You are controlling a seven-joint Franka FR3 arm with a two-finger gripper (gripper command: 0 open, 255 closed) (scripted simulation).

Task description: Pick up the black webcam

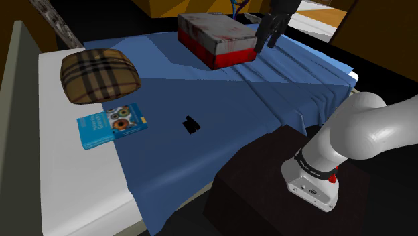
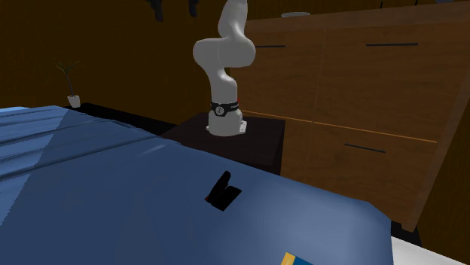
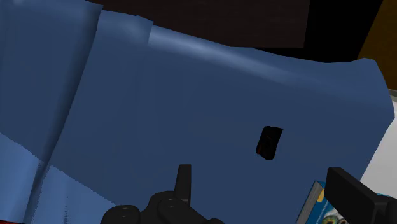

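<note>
The black webcam (image 1: 191, 125) lies on the blue blanket (image 1: 221, 100) near the middle of the bed, a small dark block. It appears in the second exterior view as the webcam (image 2: 223, 193), and in the wrist view as the webcam (image 3: 269, 141) ahead of the fingers, apart from them. My gripper (image 1: 264, 47) hangs high over the far side of the bed, beside the red and white box, well away from the webcam. In the wrist view the gripper (image 3: 264, 191) is open, its fingers standing wide apart with nothing between them.
A red and white box (image 1: 216, 37) sits on the bed's far end. A plaid pillow (image 1: 99, 75) and a blue book (image 1: 112, 125) lie toward the shoulder view's left. The dark stand (image 1: 268, 194) adjoins the bed. Wooden cabinets (image 2: 361, 90) rise behind the arm.
</note>
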